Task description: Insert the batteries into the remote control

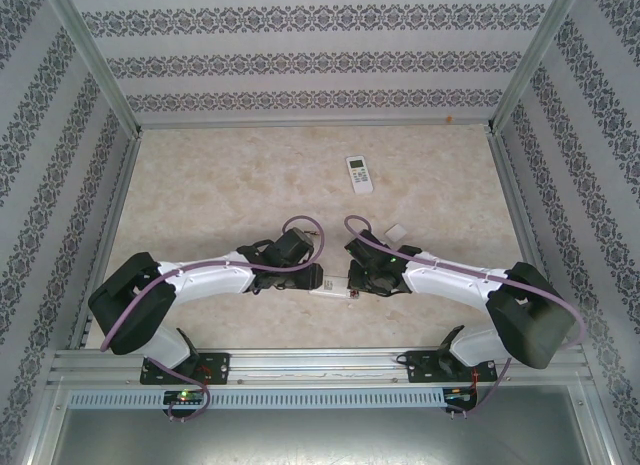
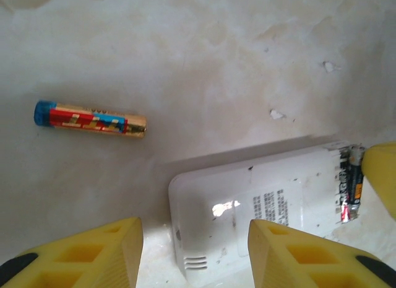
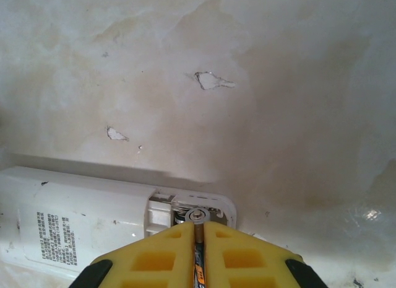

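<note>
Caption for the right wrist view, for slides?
Right gripper, shut on a battery, poised at the open compartment of the white remote lying back up.

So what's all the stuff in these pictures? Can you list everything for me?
near remote: one, white, back side up on the table between the grippers, battery bay open
far remote: one, white with a screen, farther back on the table
loose battery: one, blue, red and gold, lying flat beside the near remote
held battery: one, dark with red marks, at the open bay
small flat piece: one, whitish, by the right arm
table: one, beige marbled
walls: patterned, on three sides
arms: two, white and black
left gripper: yellow fingers, open over the near remote
right gripper: yellow fingers, shut on the held battery
</note>
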Available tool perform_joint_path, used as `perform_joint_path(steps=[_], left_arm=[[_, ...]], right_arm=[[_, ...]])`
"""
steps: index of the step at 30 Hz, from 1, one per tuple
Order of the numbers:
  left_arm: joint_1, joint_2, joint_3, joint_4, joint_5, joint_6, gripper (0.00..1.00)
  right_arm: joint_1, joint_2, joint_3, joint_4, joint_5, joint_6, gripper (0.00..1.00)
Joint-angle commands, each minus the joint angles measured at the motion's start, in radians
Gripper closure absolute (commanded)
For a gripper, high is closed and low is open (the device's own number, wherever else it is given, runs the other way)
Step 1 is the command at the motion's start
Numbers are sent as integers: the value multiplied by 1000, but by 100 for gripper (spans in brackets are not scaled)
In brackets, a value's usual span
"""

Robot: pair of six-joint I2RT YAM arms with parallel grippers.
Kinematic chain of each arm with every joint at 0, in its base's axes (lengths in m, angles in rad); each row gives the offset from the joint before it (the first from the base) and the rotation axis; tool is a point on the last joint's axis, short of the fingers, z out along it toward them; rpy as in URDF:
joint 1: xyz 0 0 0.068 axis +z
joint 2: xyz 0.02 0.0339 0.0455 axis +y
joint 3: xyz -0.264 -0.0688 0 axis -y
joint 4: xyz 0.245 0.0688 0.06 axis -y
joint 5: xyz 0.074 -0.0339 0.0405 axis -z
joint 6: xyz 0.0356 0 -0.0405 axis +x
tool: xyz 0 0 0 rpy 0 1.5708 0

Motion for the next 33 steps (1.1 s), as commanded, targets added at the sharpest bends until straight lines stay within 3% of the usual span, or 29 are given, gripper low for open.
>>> perform_joint_path(steps=[1, 20, 33], left_arm=[[-3, 32, 53, -26, -21, 21, 52], [-6, 116, 34, 58, 77, -6, 52], [-6, 118, 20, 64, 78, -13, 52]], right_arm=[[20, 33, -24, -30, -11, 16, 87], [34, 17, -32, -73, -1, 29, 86], [45, 10, -33, -107, 8, 32, 86]])
